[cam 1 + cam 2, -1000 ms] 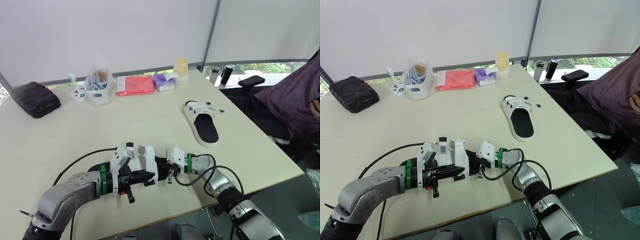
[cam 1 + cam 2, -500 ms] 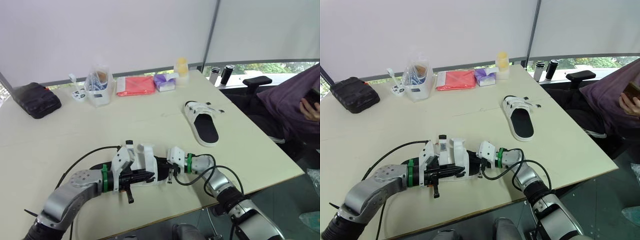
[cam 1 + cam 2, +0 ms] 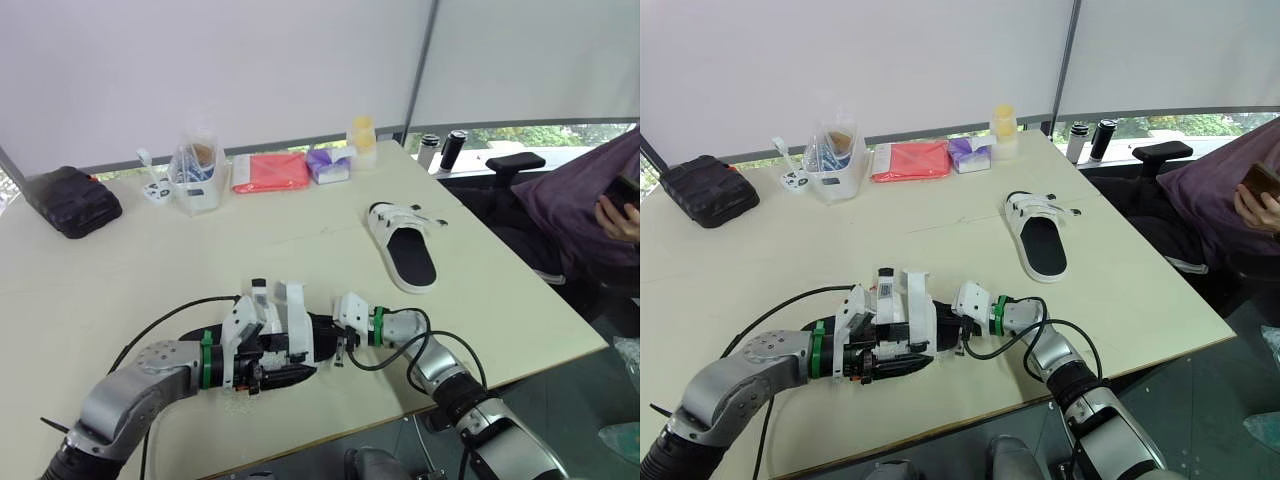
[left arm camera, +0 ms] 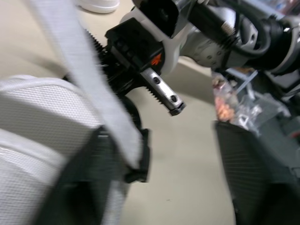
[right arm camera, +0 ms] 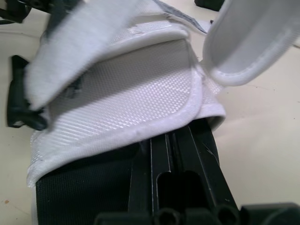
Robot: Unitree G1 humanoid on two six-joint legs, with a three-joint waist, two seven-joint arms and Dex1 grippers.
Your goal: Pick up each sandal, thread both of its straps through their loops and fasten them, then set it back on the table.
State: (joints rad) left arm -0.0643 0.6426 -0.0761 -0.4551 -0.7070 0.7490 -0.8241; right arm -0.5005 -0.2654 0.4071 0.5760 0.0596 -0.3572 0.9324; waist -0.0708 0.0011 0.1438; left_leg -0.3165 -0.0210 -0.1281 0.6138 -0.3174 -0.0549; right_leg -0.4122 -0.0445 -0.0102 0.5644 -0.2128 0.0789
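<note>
Since a moment ago, the left hand has opened, and a white strap now stands up. One sandal lies near the front edge of the tabletop, between both hands. The other sandal lies well apart. The left hand is about half open. The right hand is pressed together, tucked under the sandal's white top. A little label is too small to read.
</note>
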